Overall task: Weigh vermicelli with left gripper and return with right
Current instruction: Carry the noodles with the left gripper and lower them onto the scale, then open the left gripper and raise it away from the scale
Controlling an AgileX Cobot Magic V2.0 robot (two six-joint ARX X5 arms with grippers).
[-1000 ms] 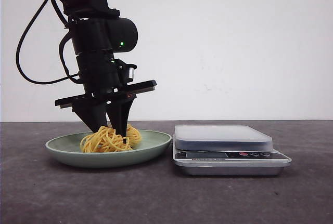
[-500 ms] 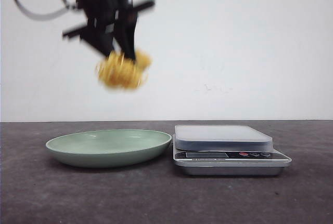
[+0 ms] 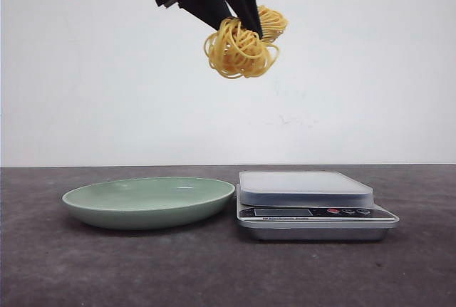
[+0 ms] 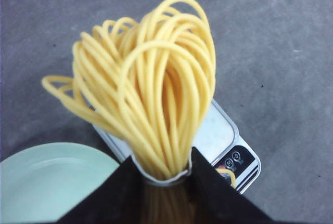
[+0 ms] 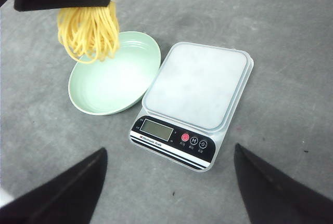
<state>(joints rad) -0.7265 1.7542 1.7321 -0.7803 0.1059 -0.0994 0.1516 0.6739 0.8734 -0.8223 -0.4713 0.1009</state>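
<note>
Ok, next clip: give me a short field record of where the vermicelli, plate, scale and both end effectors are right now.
vermicelli: in the air, above the gap between plate and scale
left end effector: shut on the bundle at its whitish band
right end effector: open, holding nothing, above the table near the scale
plate: green, nothing in it
scale: platform bare, beside the plate

The scale [image 3: 306, 204] and the green plate [image 3: 148, 202] stand just beside each other on the table [image 3: 71, 271], with almost no gap between them. The air above both is open, because the left gripper [image 3: 239, 18] holds the noodles [image 3: 242, 47] high up, well apart from the scale's platform. The right gripper [image 5: 166, 182] hangs wide open above the table, near the scale's display side.
</note>
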